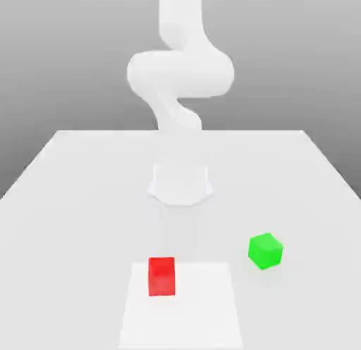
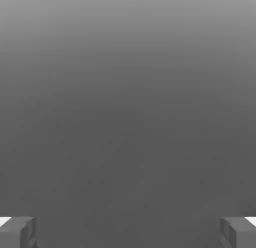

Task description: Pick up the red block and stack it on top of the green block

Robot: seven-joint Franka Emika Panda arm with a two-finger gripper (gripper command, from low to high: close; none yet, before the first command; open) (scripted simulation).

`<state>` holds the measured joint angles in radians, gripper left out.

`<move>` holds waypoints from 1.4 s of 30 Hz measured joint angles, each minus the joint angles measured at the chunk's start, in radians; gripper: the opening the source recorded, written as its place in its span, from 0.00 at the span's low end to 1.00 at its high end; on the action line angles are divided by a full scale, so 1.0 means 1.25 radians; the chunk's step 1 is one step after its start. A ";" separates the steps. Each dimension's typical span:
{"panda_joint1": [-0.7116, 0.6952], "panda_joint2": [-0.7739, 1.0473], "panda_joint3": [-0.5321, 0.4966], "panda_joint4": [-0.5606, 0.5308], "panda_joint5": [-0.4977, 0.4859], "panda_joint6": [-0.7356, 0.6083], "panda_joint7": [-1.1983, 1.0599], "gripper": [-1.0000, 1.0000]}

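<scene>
Clearly, the gripper [image 2: 128, 233] gapes wide in the hand view; the exterior view adds the red block [image 1: 161, 276] inside the white patch's [image 1: 190, 313] eleven o'clock edge, the green block [image 1: 266, 251] beyond at two.

The red block [image 1: 161, 276] is bright red all over, with flat sides and straight edges. It sits on the white square, near the square's back edge and toward the exterior view's left. It is flat on its bottom and not tipped. One side faces almost straight at the exterior view.

The green block [image 1: 266, 251] is bright green, with flat sides too. It sits off the white square, out past it toward the exterior view's right, and a bit farther back than the red block. It is turned, so a corner points to the front. The two blocks are well apart, not touching.
</scene>
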<state>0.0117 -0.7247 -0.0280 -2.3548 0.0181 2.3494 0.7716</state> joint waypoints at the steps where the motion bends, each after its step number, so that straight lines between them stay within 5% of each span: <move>1: 0.005 0.030 -0.010 -0.021 0.007 0.019 -0.011 0.50; 12: 0.039 0.350 -0.075 -0.238 0.047 0.222 -0.104 0.50; 18: 0.021 0.541 -0.084 -0.362 -0.007 0.350 -0.103 0.50; 26: -0.009 0.733 -0.038 -0.352 0.054 0.511 -0.153 0.50; 27: -0.018 0.754 -0.027 -0.350 0.062 0.529 -0.159 0.00; 34: -0.021 0.757 -0.024 -0.349 0.060 0.531 -0.157 0.00; 42: -0.017 0.584 -0.048 -0.374 -0.015 0.384 -0.102 0.00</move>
<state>-0.0096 0.0052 -0.0884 -2.8226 -0.0008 2.8292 0.6439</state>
